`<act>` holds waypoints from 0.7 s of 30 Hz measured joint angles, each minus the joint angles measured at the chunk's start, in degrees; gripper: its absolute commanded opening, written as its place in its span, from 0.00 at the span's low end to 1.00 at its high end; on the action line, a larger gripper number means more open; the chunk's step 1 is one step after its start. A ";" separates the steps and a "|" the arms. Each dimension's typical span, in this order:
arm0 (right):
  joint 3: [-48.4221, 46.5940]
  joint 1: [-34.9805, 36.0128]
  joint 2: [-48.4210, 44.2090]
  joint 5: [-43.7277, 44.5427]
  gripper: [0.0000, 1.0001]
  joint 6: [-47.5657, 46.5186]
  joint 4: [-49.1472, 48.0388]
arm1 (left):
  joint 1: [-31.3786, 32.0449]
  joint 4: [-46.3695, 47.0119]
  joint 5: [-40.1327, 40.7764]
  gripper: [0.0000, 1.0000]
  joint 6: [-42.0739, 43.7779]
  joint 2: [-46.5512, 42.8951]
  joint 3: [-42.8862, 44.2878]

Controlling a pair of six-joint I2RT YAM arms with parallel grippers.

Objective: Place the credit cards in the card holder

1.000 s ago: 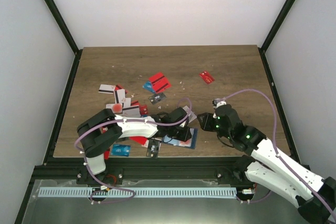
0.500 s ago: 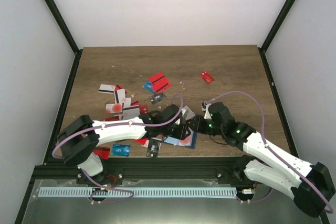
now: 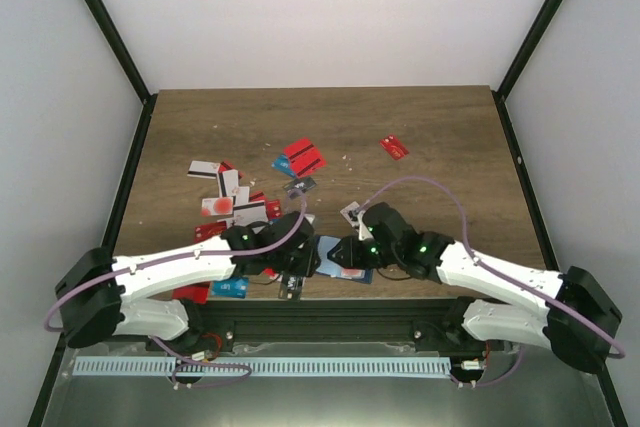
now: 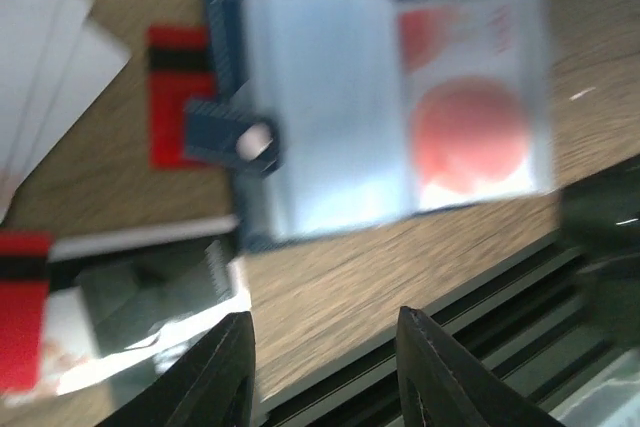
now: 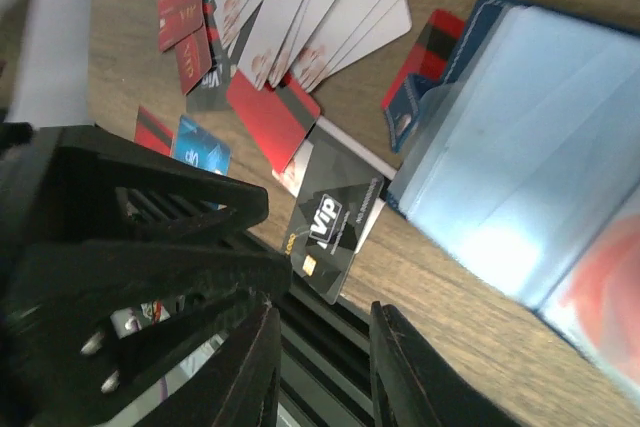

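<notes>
The card holder lies open on the table, light blue inside, with its tab clasp to the left. A white card with a red disc sits in its right pocket. My left gripper hovers open and empty over the table's front edge, just near of the holder. My right gripper is also open and empty, beside the holder and a dark grey VIP card. From above, both grippers meet over the holder. Loose credit cards lie scattered at left.
Red cards lie mid-table and one red card farther right. A light blue card and a dark card lie at the front edge. Fanned white cards and red cards sit left of the holder. The left gripper's black body crowds the right wrist view.
The left gripper has opened and pulled back leftward from the holder, leaving the red-disc card in it. The right arm has swung left and now reaches over the holder.
</notes>
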State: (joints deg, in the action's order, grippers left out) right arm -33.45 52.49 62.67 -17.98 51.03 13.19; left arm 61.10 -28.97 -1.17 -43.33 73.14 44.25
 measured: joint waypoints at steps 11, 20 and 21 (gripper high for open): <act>0.07 7.89 7.50 2.16 0.27 2.60 -6.43 | 0.00 -6.99 0.39 0.48 -12.11 -14.05 -16.85; -5.99 8.52 17.64 2.29 0.26 -1.84 -9.16 | 0.00 1.01 -2.12 0.48 -21.42 -19.82 -24.79; -7.30 8.57 19.10 2.12 0.26 -2.49 -9.44 | 0.00 1.79 -2.29 0.48 -22.01 -20.06 -25.16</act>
State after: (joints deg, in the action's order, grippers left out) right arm -40.75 61.06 81.78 -15.86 48.53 3.75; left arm 61.10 -27.18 -3.46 -65.34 53.08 19.09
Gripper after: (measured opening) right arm 0.263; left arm 0.484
